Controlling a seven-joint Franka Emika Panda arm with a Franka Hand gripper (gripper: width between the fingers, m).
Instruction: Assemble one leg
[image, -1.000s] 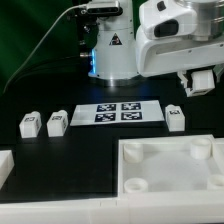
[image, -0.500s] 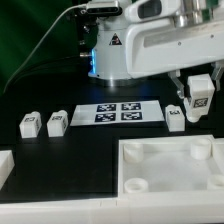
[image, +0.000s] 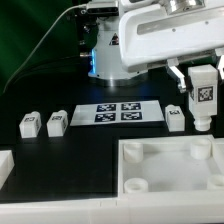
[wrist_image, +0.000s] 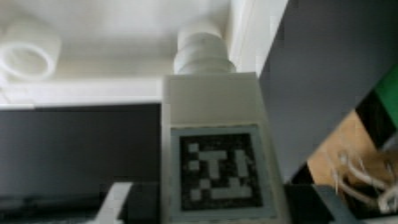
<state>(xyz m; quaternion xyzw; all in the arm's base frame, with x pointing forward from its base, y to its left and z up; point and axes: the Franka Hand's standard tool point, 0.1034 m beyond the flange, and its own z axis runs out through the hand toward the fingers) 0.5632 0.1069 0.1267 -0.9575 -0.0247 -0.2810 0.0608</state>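
Observation:
My gripper (image: 204, 78) is shut on a leg (image: 204, 95), a small white block with a black-and-white tag. It holds the leg upright in the air at the exterior view's right, above the far right corner of the large white panel (image: 170, 172). In the wrist view the leg (wrist_image: 217, 150) fills the middle between my fingers (wrist_image: 128, 206), and its end points at a round socket (wrist_image: 205, 45) of the panel (wrist_image: 107, 85). Three more legs lie on the table: two at the left (image: 30, 123) (image: 57, 122) and one at the right (image: 175, 117).
The marker board (image: 118, 112) lies mid-table behind the panel. A white part (image: 5, 166) sits at the left edge. The robot base (image: 108, 55) stands at the back. A second socket (wrist_image: 22, 60) shows on the panel in the wrist view.
The arm has risen a little and turned its wrist. The held leg now hangs upright with its tag facing the camera.

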